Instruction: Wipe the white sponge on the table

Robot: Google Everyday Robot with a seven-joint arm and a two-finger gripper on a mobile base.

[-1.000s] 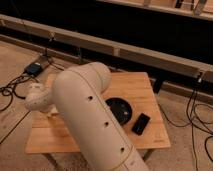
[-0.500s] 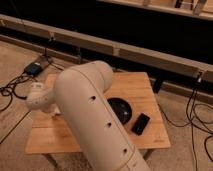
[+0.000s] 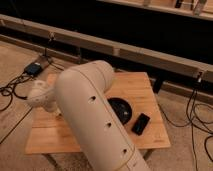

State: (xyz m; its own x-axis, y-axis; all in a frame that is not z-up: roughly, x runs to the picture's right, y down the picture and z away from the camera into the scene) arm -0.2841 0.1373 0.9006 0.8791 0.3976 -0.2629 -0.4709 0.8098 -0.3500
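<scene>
We find the claw [image 3: 42, 99] at the counter's [image 3: 140, 87] left end, shut; white sponge hidden. Wiping seems in hand; next, sweep sideways.

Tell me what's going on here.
A robot's thick white arm reaches across a small light-wood plank table and bends down over the side at the picture's left. The gripper is hidden behind the arm there. The white sponge is hidden too, so no wiping can be confirmed. A black round dish and a black phone-like slab lie on the table's other side.
</scene>
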